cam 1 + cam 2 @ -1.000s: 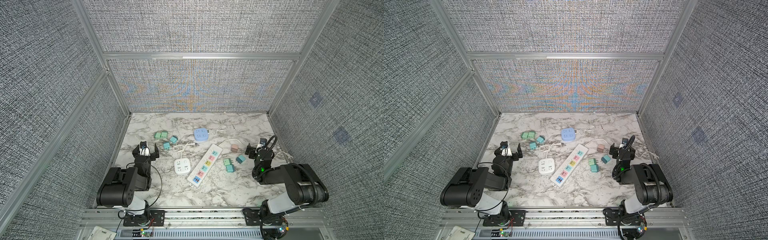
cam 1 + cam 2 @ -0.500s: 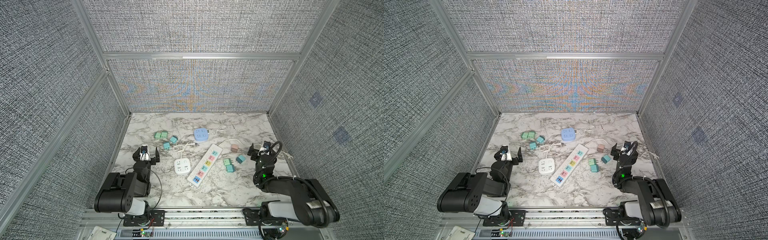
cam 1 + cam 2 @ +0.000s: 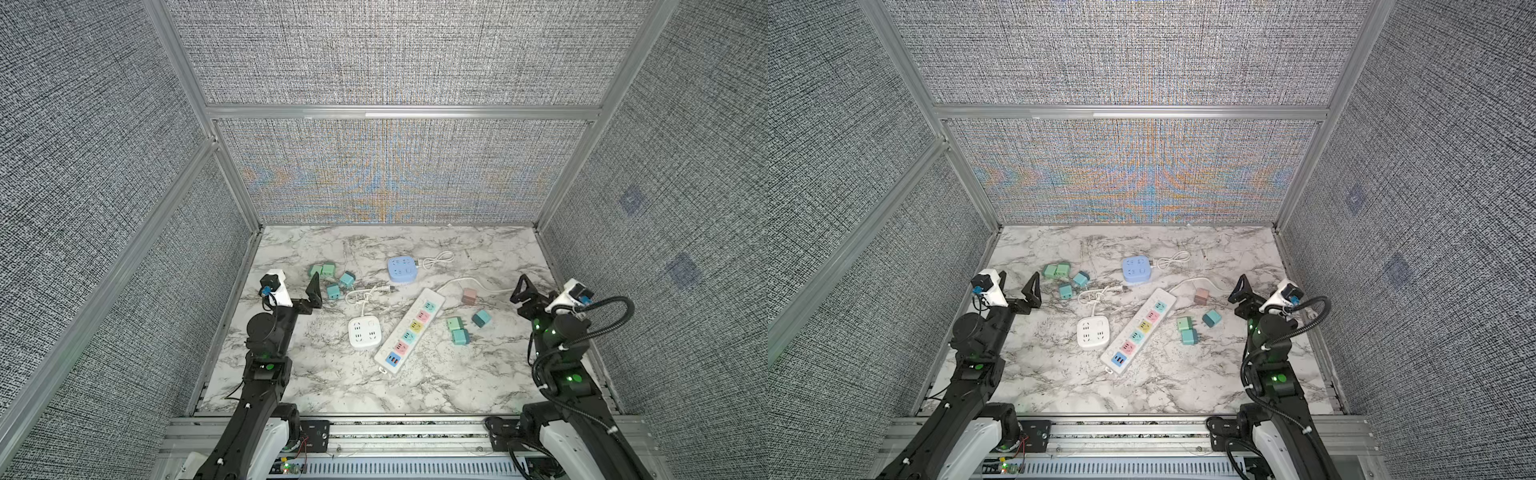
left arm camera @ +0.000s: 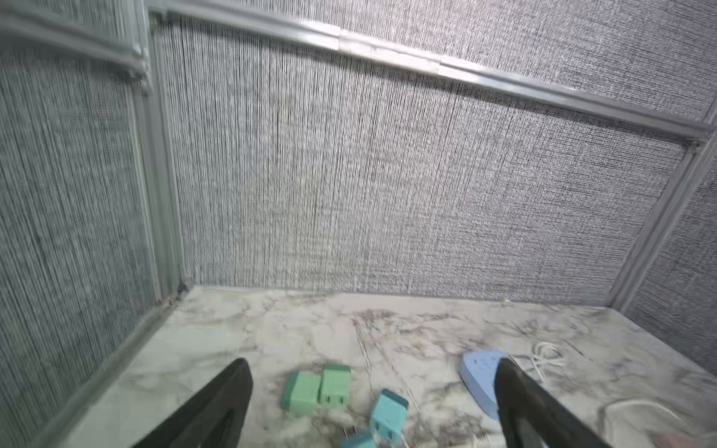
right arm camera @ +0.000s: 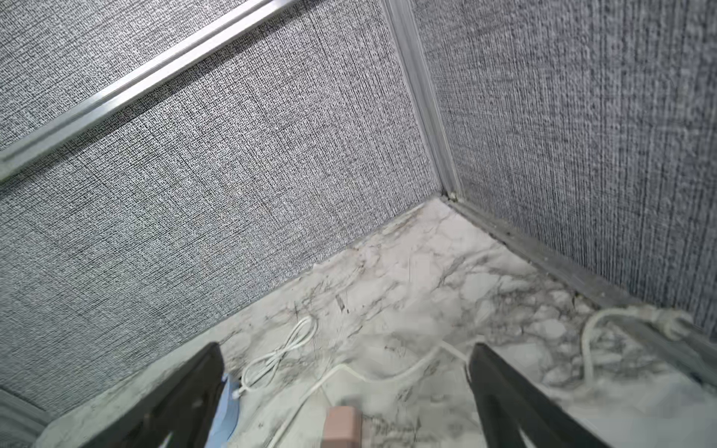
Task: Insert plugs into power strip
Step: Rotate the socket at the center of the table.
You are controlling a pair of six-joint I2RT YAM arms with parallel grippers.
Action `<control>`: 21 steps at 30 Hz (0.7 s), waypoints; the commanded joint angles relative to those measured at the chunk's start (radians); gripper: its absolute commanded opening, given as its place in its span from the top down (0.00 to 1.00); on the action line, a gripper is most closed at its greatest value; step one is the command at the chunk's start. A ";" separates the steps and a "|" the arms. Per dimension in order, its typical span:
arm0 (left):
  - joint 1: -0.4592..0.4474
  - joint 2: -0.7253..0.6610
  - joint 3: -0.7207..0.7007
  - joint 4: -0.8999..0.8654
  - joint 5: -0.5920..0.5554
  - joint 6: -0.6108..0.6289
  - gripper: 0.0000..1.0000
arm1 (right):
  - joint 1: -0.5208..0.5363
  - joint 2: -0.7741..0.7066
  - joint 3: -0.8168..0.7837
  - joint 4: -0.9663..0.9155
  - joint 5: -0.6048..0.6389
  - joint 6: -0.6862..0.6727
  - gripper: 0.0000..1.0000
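Lying uninserted at ten and three o'clock of the white plastic power strip (image 3: 409,330), pastel cube plugs (image 3: 347,279) await wide-open, empty left pincer (image 4: 372,364) and right pincer (image 5: 345,349).

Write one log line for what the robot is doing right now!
left hand: open, empty | right hand: open, empty | plugs: loose, none inserted | long power strip: sockets empty

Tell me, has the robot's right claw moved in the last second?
Yes. The right claw has drifted away from the pink plug, toward the right side wall, in both top views.
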 commanded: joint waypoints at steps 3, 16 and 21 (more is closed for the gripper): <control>0.005 -0.109 -0.088 -0.107 -0.085 -0.323 0.01 | -0.006 -0.097 -0.037 -0.092 -0.273 0.106 0.00; -0.044 -0.290 -0.104 -0.351 0.061 -0.466 0.26 | 0.096 0.607 0.221 -0.103 -0.500 0.081 0.21; -0.226 -0.173 -0.052 -0.388 -0.002 -0.463 0.29 | 0.115 0.792 0.303 -0.095 -0.547 0.084 0.27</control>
